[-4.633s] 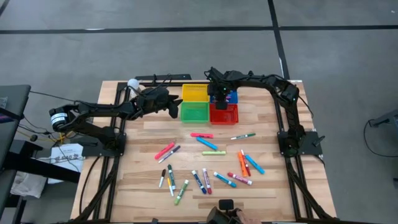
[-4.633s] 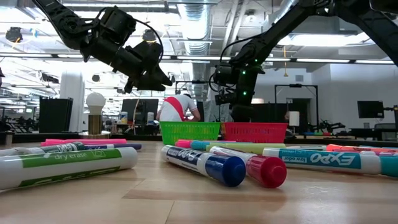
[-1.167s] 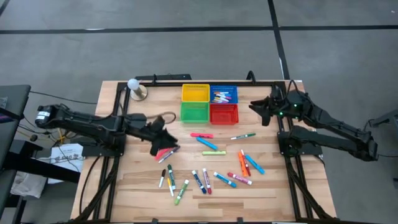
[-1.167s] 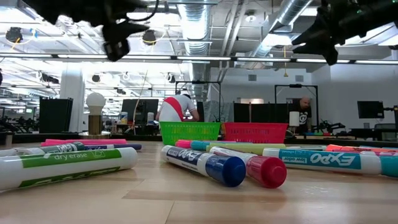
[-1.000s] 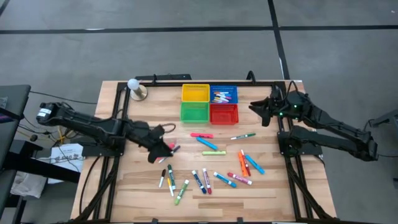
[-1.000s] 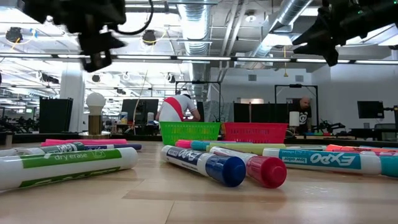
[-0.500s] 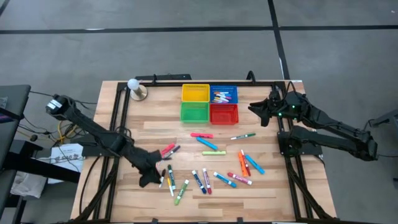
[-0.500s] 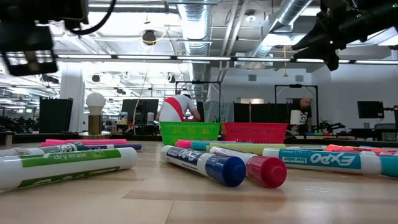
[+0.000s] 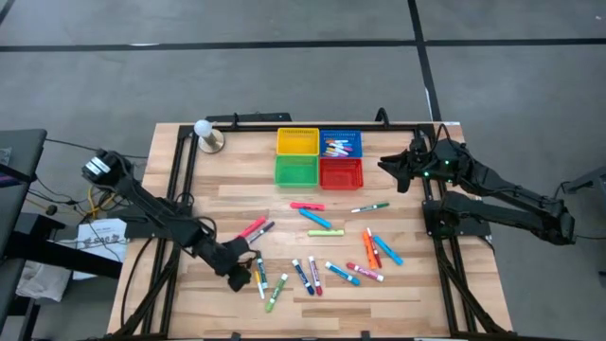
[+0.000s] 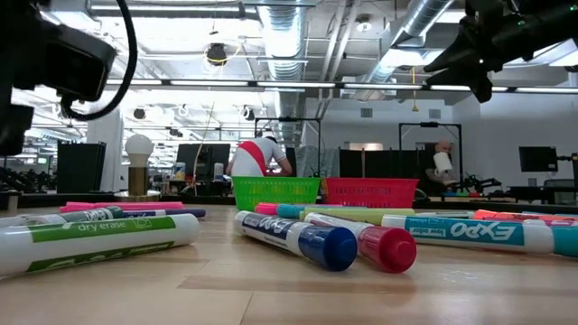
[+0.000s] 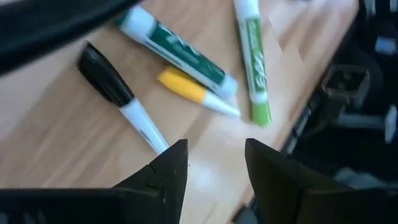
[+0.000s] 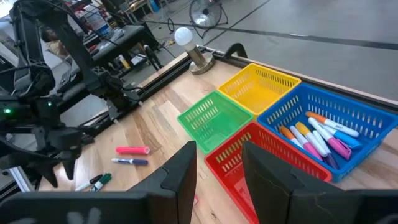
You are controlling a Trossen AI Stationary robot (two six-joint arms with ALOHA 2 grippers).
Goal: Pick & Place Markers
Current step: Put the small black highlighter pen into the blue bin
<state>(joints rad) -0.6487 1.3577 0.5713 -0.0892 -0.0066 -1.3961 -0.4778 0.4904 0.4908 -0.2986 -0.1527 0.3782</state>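
Baskets [image 9: 319, 157]: four; left tool [image 9: 239, 273] over loose markers [image 9: 312, 248].

Both robot arms are black, made of long thin parts with round joints. The left arm [image 9: 151, 213] has a white ring near its elbow. The right arm [image 9: 492, 185] shows a tiny green light.

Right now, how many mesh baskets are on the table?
4, in a square block at the table's far edge: yellow basket, blue basket holding markers, green basket, red basket. None seems hidden.
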